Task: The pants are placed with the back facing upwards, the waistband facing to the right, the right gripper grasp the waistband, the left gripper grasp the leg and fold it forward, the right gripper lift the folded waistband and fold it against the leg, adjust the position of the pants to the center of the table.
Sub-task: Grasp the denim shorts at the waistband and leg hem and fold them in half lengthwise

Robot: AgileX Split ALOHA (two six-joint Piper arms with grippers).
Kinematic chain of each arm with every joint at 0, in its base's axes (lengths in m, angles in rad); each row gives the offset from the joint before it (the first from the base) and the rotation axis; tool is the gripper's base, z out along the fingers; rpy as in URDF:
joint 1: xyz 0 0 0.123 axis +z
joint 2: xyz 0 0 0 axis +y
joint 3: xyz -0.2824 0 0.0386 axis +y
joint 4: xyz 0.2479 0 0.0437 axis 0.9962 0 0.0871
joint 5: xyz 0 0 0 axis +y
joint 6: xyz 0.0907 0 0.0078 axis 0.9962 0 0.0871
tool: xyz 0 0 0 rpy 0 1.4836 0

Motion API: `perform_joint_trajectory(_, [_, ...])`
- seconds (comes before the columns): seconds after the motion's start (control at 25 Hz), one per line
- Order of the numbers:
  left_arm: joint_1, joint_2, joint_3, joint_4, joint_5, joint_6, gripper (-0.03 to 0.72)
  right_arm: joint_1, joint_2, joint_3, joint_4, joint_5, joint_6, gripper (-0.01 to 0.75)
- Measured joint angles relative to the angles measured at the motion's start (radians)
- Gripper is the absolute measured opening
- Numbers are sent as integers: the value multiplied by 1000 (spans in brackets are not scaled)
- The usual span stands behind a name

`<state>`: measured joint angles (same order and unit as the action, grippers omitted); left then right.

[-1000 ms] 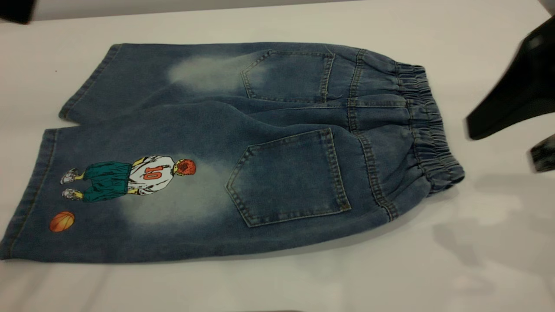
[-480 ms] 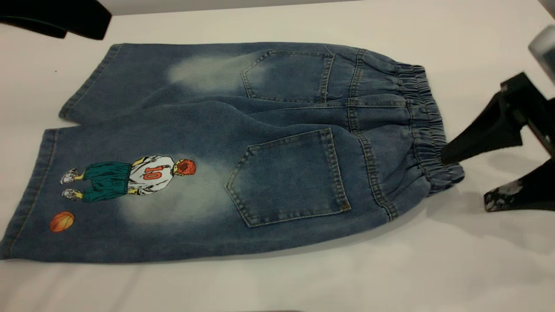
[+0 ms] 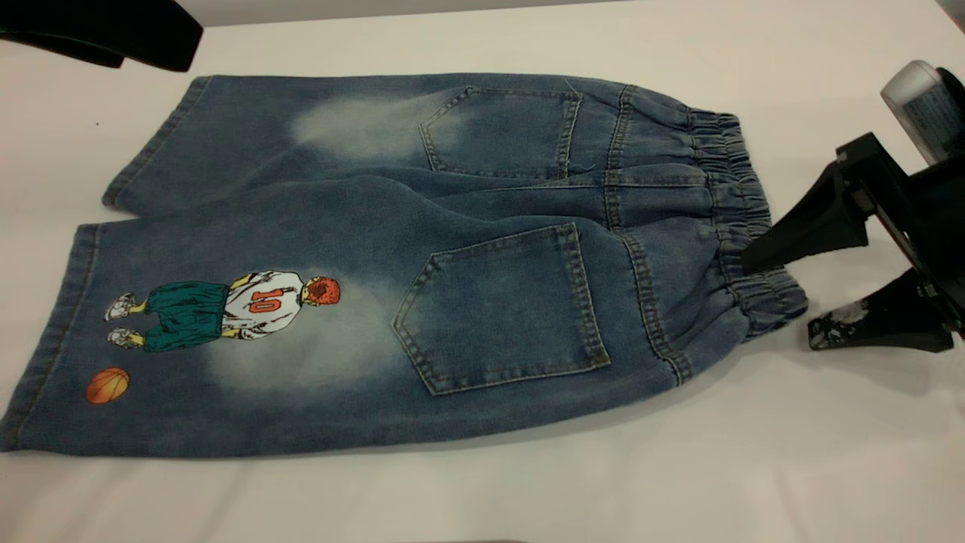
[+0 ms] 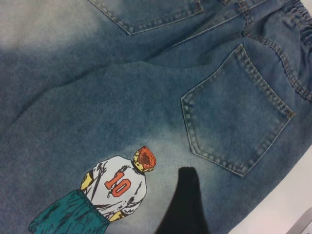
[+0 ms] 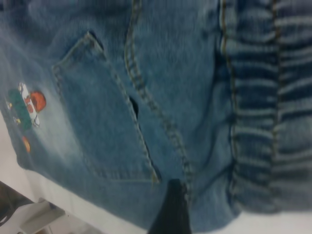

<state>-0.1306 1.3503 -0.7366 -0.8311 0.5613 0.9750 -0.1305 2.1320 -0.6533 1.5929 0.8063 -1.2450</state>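
Exterior view first: the pants (image 3: 422,256) lie flat on the white counter (image 3: 754,467), back pockets up, with the elastic waistband (image 3: 742,226) toward the right and both legs toward the left. The leg (image 3: 226,324) with the number-10 player and the orange ball is the nearer one, its hem close to the counter's left edge.

The right gripper (image 3: 776,302) sits at the waistband's near corner, its fingers (image 3: 803,230) spread wide apart: the upper one rests its tip on the gathered elastic, the lower one lies on the counter just beside the cloth. It has hold of nothing.

The left gripper (image 3: 113,34) hangs at the far left corner, just beyond the plain leg's hem, and I cannot tell how its fingers are set; the left wrist view shows only one dark fingertip (image 4: 184,202) above the printed leg.
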Motion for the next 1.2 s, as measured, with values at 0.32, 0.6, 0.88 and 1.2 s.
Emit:
perform_joint_trajectory(0.32, [0,0,0,-1,-6,3,581,0,73,-71,0,60,19,594])
perform_joint_trajectory(0.6, [0,0,0,-1,-22,3,581,0,119,-104,7,107,22,550])
perform_joint_trajectory(0.88, [0,0,0,13,-32,2,581,0,123,-104,7,76,22,248])
perform_joint_trajectory(1.2, [0,23,0,344,-40,-228,581,-2,123,-105,7,135,21,32])
